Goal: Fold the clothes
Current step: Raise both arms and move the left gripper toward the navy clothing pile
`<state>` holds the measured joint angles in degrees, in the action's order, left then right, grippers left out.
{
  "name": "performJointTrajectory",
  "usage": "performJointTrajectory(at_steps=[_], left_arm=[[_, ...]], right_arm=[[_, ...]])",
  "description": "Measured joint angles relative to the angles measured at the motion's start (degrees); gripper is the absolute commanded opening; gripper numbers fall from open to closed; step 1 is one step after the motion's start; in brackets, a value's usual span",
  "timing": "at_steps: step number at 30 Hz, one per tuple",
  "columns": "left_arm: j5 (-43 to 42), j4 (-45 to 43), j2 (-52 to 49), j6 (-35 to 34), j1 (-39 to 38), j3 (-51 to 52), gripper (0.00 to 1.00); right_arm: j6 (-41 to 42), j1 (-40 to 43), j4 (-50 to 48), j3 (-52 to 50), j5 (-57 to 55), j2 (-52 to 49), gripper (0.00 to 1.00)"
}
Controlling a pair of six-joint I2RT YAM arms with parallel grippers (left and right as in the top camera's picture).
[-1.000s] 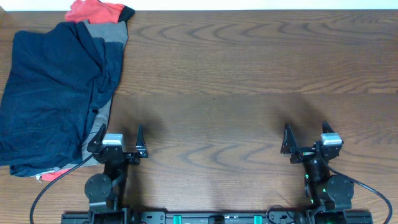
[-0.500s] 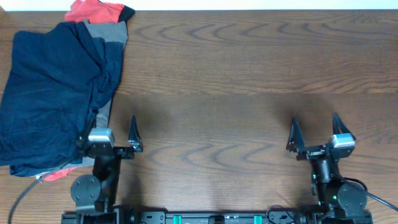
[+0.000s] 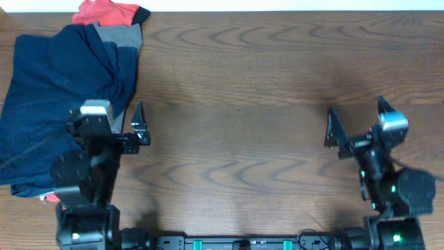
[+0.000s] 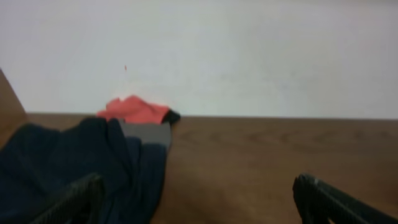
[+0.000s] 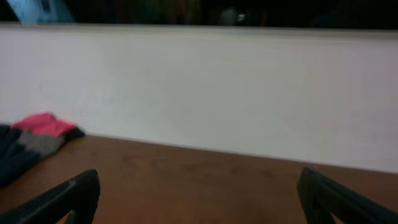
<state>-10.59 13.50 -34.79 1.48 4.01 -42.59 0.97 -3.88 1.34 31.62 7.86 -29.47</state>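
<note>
Both end effectors, left [image 3: 105,122] and right [image 3: 356,115], hung released and empty above the table [image 3: 263,83]. The navy shorts [image 3: 55,104] lay heaped at its far left over other garments, so a left grab risked pinching several layers together.

My left pincer [image 3: 105,119] straddles the right edge of the clothes [image 3: 48,104]: one finger over the pile, the other over the bench [image 3: 243,76]. The pile spreads to its left and ahead, reaching the bench's back edge. My right pincer [image 3: 356,118] hangs over the bench, well apart from the clothes.
</note>
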Motion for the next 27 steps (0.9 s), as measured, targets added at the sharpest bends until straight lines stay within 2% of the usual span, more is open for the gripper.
performJointTrajectory(at_steps=[13,23,27], left_arm=[[0.0,26.1,-15.0,0.2,0.0,-23.5,0.98],[0.0,43.3,-29.0,0.5,0.0,-37.0,0.98],[0.0,45.0,-32.2,0.5,0.0,-38.1,0.98]], right_arm=[[-0.2,0.0,21.2,24.7,7.1,-25.1,0.99],[-0.3,0.0,36.2,37.5,9.3,-37.1,0.99],[-0.4,0.0,37.2,38.8,9.4,-38.8,0.99]])
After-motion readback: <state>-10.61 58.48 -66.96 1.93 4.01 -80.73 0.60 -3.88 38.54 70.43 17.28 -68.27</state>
